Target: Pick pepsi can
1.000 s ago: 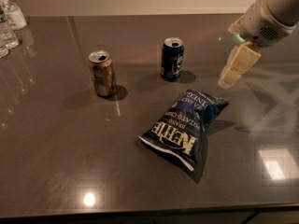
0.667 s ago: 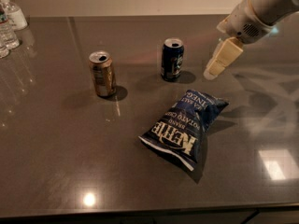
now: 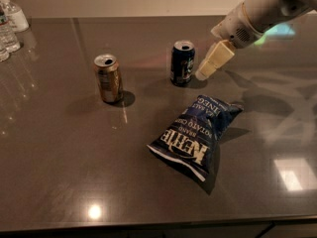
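gripper [image 3: 206,70]: hangs low just beside the pepsi can [image 3: 182,63], on its right as I see it, tip slanting down toward the table [image 3: 59,157]; whether it is spread or closed I cannot tell.
pepsi can: upright, back middle of the table, not gripped.
reason for the slant: likely a side approach, as that flank is clear.
chip bag [image 3: 195,135]: lies flat in front of the pepsi can, near but apart; a frontal reach might brush it.
gold-brown can [image 3: 108,78]: upright, well apart on the other side.
water bottles [image 3: 10,24]: far back corner.

One camera looked down across the countertop [image 3: 59,182] from its near edge, fairly close; the gripper [image 3: 204,74] hung upper right.
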Controlling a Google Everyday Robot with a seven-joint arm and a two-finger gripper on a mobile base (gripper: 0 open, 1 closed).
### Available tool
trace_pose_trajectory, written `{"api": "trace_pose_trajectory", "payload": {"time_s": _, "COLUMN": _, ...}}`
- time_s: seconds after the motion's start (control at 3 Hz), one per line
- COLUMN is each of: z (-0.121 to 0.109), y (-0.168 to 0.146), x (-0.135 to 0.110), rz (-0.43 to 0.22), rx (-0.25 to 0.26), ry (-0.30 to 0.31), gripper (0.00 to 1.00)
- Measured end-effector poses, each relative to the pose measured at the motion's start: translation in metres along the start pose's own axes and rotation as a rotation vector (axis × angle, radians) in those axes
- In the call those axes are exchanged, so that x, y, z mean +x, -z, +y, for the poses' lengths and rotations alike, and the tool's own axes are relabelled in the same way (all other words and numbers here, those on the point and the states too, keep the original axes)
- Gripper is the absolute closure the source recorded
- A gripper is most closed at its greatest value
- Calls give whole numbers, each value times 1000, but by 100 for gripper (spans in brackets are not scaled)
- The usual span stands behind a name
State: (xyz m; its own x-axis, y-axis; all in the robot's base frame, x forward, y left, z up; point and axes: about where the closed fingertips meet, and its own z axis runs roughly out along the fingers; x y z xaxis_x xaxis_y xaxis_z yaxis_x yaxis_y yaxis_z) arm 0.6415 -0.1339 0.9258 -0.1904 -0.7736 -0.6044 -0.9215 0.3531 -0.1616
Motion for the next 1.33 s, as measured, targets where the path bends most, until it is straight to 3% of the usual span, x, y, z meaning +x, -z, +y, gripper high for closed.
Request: {"api": "trace_pose_trajectory", "payload": {"time_s": 1.33, "z": -22, "y": -44, "x": -23, "rz": -121, "rx": -7, "ry": -66, "gripper": 3}}
